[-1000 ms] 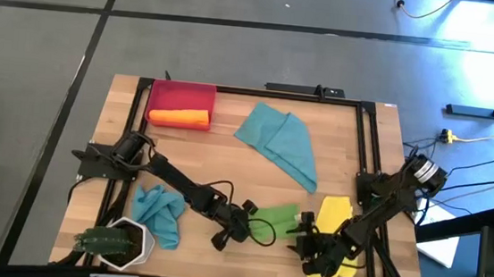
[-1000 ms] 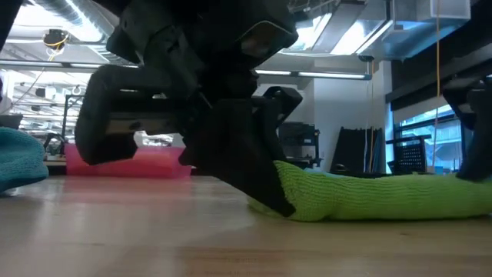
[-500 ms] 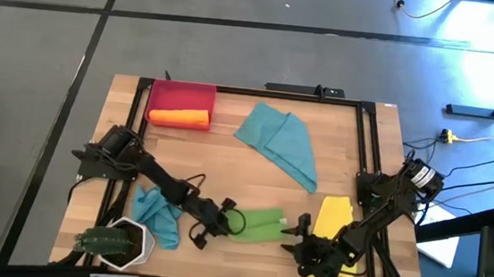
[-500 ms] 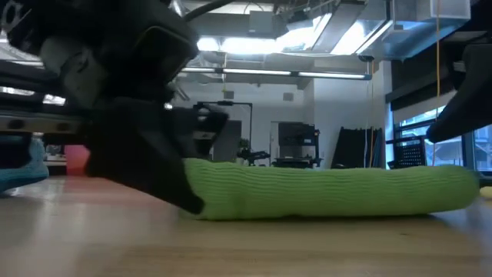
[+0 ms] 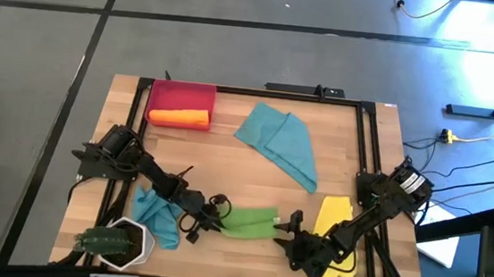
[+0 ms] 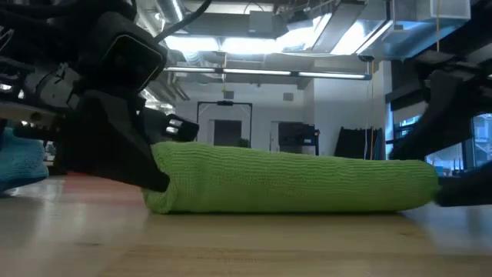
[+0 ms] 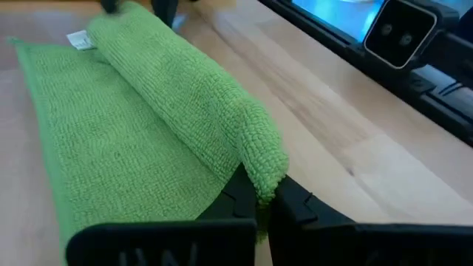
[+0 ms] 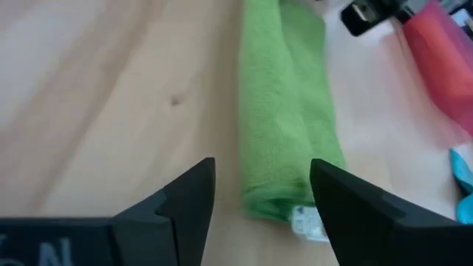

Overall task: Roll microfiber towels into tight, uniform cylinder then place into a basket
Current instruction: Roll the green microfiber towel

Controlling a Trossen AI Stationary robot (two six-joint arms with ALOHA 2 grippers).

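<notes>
Near the table's front edge, your green towel (image 5: 249,221) lies half rolled. Your left gripper (image 5: 206,222) pinches the roll's left end, fingers (image 7: 247,196) pressed together; your right gripper (image 5: 285,233) hovers at the other end, fingers (image 8: 188,193) spread.

Light wooden table (image 5: 227,159) with a black frame along its edges. On it: red basket (image 5: 182,95) at a far corner, spread teal towel (image 5: 280,142) mid-table, crumpled teal towel (image 5: 156,212) beside white hexagonal plant pot (image 5: 118,243), part-rolled green towel (image 5: 247,221) near the front, yellow towel (image 5: 333,220) close to the right edge.
</notes>
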